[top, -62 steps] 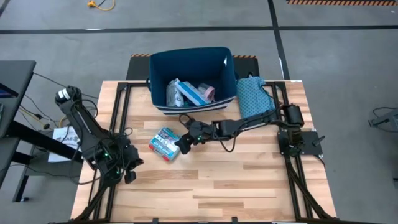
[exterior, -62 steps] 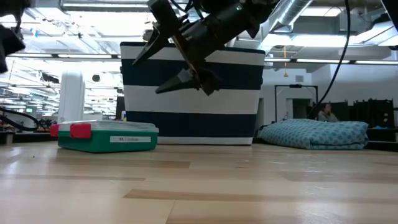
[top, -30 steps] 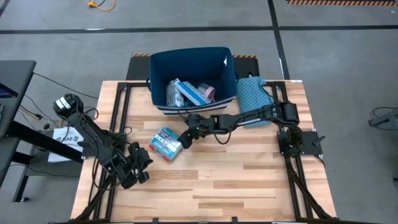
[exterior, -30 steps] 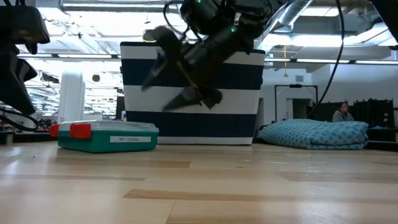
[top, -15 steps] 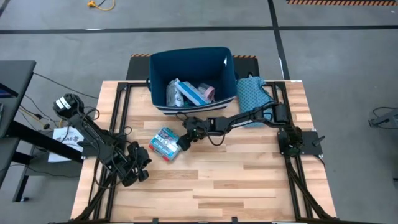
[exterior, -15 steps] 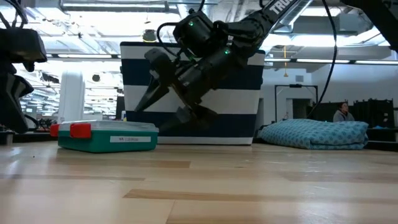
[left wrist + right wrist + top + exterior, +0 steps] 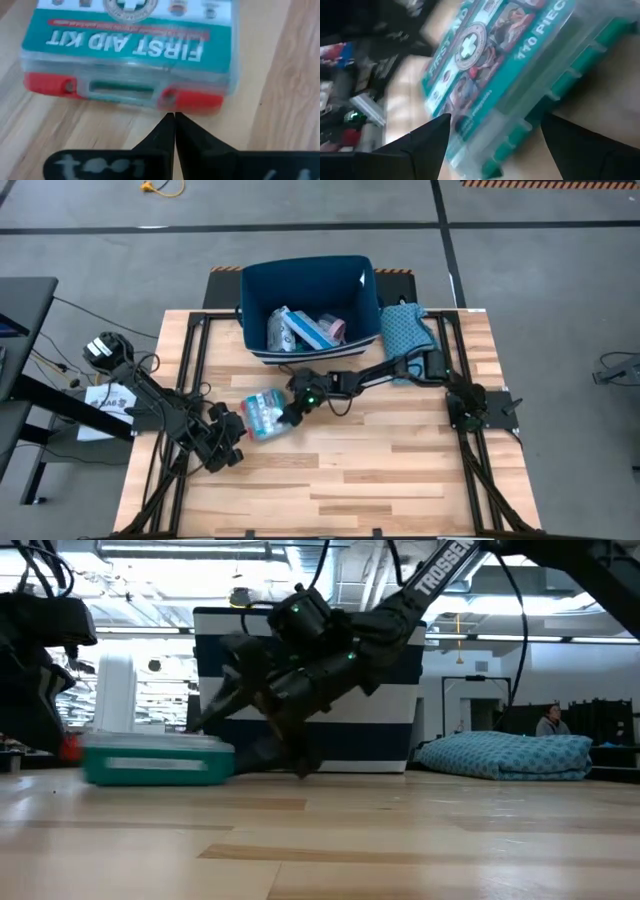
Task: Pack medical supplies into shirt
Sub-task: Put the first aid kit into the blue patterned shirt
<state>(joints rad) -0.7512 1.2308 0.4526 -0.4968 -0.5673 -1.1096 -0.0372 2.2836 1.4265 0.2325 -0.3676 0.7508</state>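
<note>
Right gripper (image 7: 288, 415) spread wide astride flat teal clear-lidded first aid kit (image 7: 264, 413); left gripper (image 7: 236, 435) pinched together, just left.

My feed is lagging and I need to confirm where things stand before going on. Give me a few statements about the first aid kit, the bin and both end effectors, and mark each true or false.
1. The first aid kit lies on the table, outside the blue bin. True.
2. The right end effector is open, straddling the kit's edge. True.
3. The left end effector is open around the kit. False: its fingers are shut, pointing at the kit's red latch side.
4. The bin is empty. False: packaged supplies lie inside.
5. A teal patterned cloth lies right of the bin. True.
</note>
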